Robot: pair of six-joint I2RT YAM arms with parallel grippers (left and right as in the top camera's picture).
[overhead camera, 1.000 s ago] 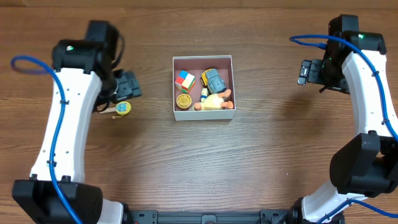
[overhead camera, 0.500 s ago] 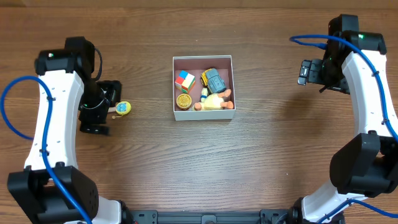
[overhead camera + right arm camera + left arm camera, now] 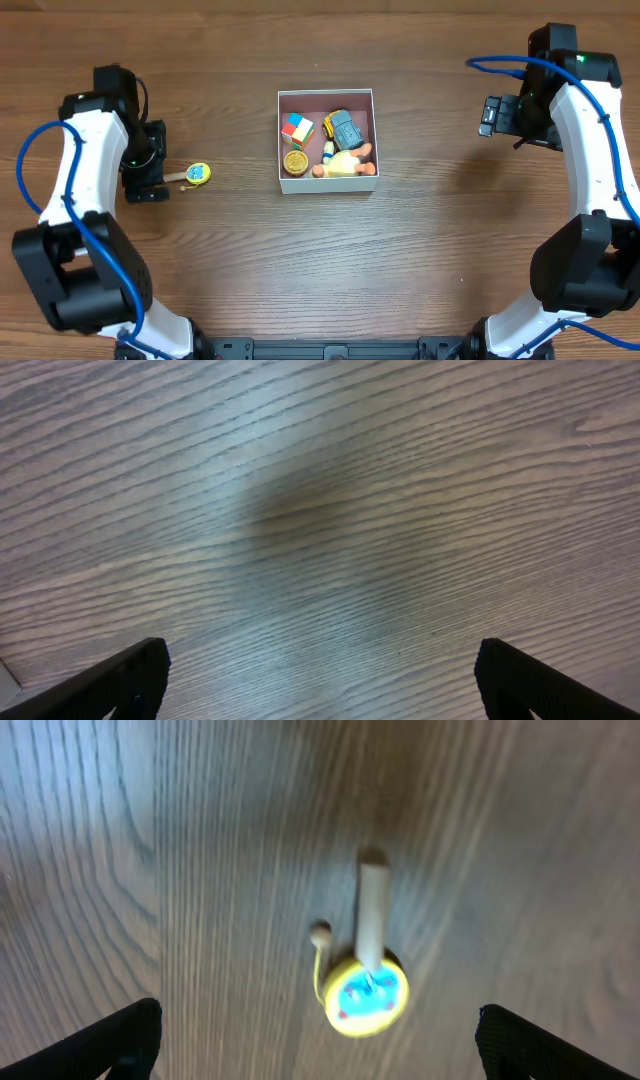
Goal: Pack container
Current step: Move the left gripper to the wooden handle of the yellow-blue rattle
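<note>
Left tool [image 3: 320, 1042] gapes beside yellow toy [image 3: 365, 994] — container [image 3: 330, 185] well apart.

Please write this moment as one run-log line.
left gripper: open, near yellow toy | right gripper: open, empty | container: holds toys, yellow toy outside

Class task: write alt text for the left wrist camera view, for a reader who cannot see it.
A small round yellow toy with a blue face and a pale stick handle lies on the brown wood-grain table, slightly blurred. The left gripper is open, its dark fingertips showing at the two lower corners, not touching the toy.
</note>
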